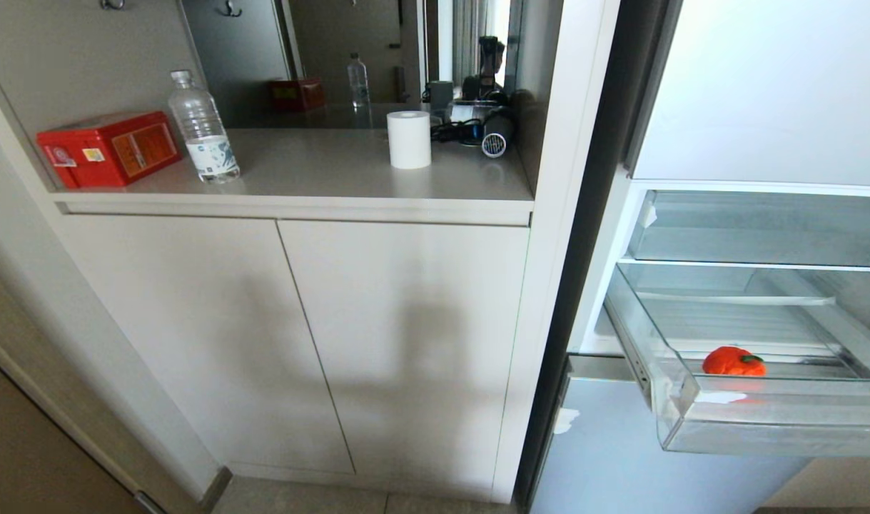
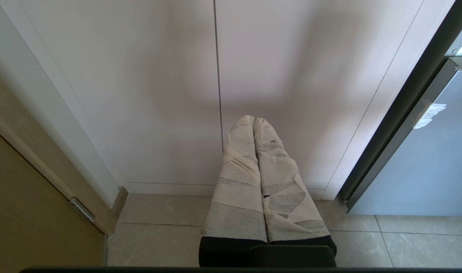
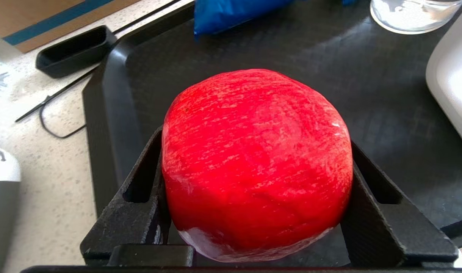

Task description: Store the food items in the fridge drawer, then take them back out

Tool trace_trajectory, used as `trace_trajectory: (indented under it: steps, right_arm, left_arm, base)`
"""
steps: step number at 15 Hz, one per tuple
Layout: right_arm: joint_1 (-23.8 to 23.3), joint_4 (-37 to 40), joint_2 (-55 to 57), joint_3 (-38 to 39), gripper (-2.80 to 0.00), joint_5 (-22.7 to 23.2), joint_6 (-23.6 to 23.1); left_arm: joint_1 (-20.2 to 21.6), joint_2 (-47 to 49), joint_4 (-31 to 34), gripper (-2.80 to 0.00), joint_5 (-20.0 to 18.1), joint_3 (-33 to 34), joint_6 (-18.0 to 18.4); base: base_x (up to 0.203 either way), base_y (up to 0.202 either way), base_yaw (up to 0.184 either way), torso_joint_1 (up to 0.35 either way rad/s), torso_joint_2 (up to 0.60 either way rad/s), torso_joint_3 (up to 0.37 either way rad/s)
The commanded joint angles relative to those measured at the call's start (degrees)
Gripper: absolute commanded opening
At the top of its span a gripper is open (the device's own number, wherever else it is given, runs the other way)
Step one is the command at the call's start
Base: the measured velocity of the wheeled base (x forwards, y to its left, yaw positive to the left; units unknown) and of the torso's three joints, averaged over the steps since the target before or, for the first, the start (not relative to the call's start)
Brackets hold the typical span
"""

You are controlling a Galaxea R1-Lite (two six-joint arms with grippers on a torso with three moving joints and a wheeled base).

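The red fruit (image 3: 255,163) is gripped between the right gripper's (image 3: 255,212) jaws above a black tray (image 3: 140,76). 1 orange-red fruit (image 1: 733,361) is already lying in the open fridge drawer (image 1: 777,428), so carriage there is judged next. The left gripper (image 2: 253,123) is parked, jaws closed.

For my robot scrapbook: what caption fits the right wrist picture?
Right gripper clamps a red fruit above a black tray.

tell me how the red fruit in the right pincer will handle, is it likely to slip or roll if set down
The red fruit looks round and glossy, so it may slip if the grip loosens; the right pincer holds it only at two sides. It keeps its shape under the squeeze, so probably firm. Set on the smooth black tray, it would likely roll.
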Motion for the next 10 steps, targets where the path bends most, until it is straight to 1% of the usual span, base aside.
trace_trajectory:
  steps: [1,2,3,10]
  right_arm:
    - [-0.1,-0.1,0.8,-0.7,-2.80,0.1,0.0]
    - [-0.4,-0.1,1.0,-1.1,-1.95,0.1,0.0]
    - [-0.4,0.0,1.0,-1.2,0.00,0.1,0.0]
    - [-0.5,0.0,1.8,-2.0,0.00,0.1,-0.1]
  left_arm:
    - [0.0,0.1,0.0,-2.80,0.0,0.0,0.0]
    - [0.0,0.1,0.0,-2.80,0.0,0.0,0.0]
    - [0.0,0.1,0.0,-2.80,0.0,0.0,-0.1]
    - [0.0,0.1,0.0,-2.80,0.0,0.0,0.0]
  base:
    - [0.000,0.000,0.000,0.000,0.00,0.000]
    - [0.000,0.000,0.000,0.000,0.00,0.000]
    - [0.000,0.000,0.000,0.000,0.00,0.000]
    - [0.000,0.000,0.000,0.000,0.00,0.000]
